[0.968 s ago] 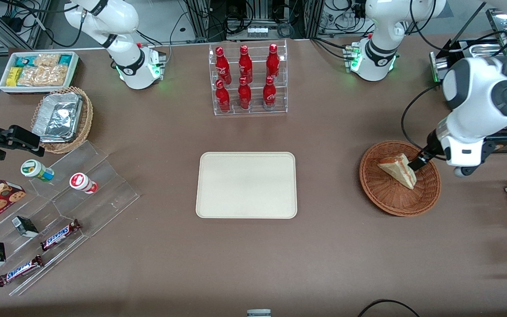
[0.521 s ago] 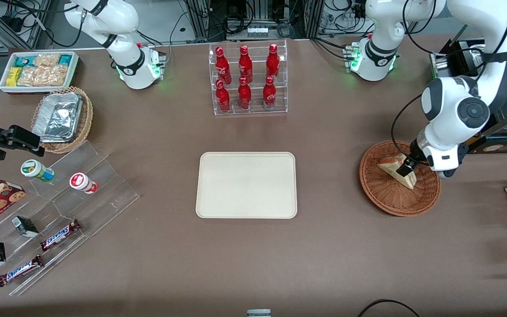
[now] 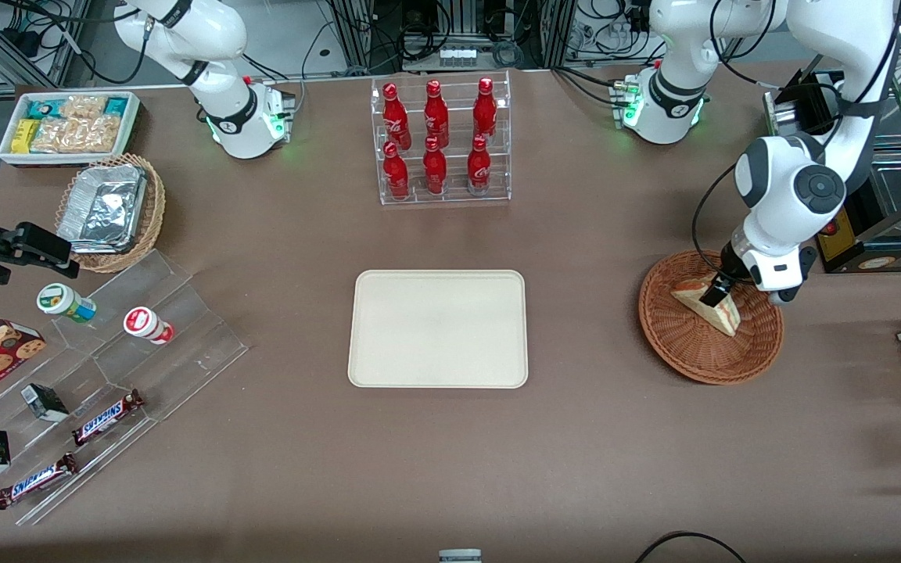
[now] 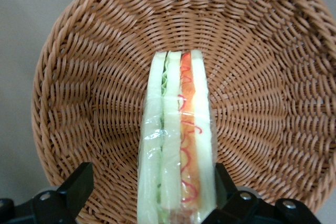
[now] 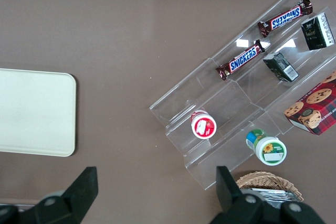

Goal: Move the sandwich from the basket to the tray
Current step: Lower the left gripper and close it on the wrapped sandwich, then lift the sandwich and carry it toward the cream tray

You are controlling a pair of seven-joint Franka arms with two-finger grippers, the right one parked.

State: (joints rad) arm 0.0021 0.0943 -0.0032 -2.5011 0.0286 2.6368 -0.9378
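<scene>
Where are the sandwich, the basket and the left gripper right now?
sandwich [image 4: 178, 140]: left wrist view, layered cut edge.
basket [image 3: 693, 356]: front view, woven rim nearest the camera.
left gripper [image 3: 712, 293]: front view, fingers astride the sandwich.

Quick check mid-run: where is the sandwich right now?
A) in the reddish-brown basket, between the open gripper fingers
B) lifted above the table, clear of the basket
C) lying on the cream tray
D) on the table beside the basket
A: the sandwich sits in the basket, with the gripper open around it; the tray holds nothing.
</scene>
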